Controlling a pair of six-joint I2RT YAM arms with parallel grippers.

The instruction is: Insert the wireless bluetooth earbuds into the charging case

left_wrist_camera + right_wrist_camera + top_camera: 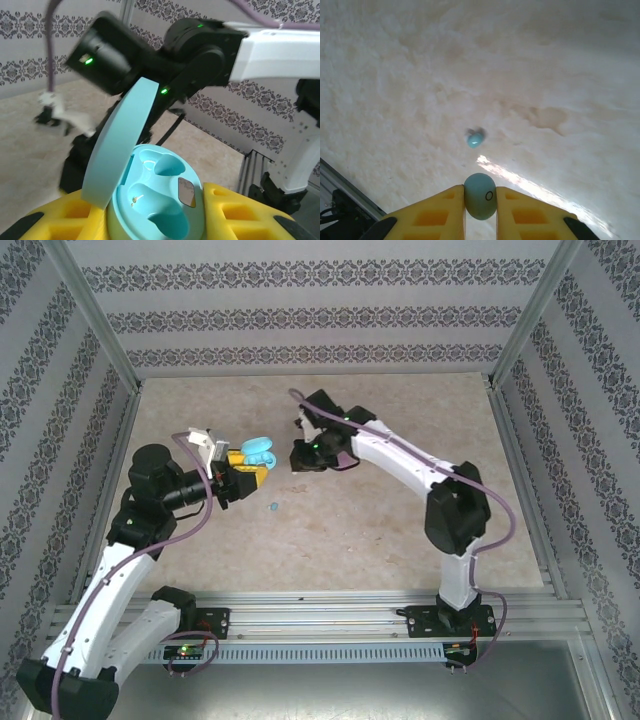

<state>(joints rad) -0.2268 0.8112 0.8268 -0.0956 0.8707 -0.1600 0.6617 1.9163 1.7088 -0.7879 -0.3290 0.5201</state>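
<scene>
Left end effector [156, 216], right end effector [480, 202]: closed

- The table [380, 530] is viewed from high behind the arm bases [455, 618], set along the frame's lower edge;
- the charging case [155, 205] is seen close from the left wrist, at lower centre, with the right arm [270, 47] shared across the top;
- the table is looked down upon from the right wrist; the loose earbud [475, 139] at mid-frame is shared with the overhead view.

Table [400, 530]: pale beige top, mottled like stone, mostly matte. I log one item lying directly on it, a light blue earbud [273, 506]. It is small and rounded, on bare surface left of centre in the overhead view. On the right wrist camera the same earbud [475, 139] casts a small shadow. A brownish stain [547, 117] marks the tabletop to its right, apart from it. A bright streak of glare [520, 182] lies nearer the lens.
</scene>
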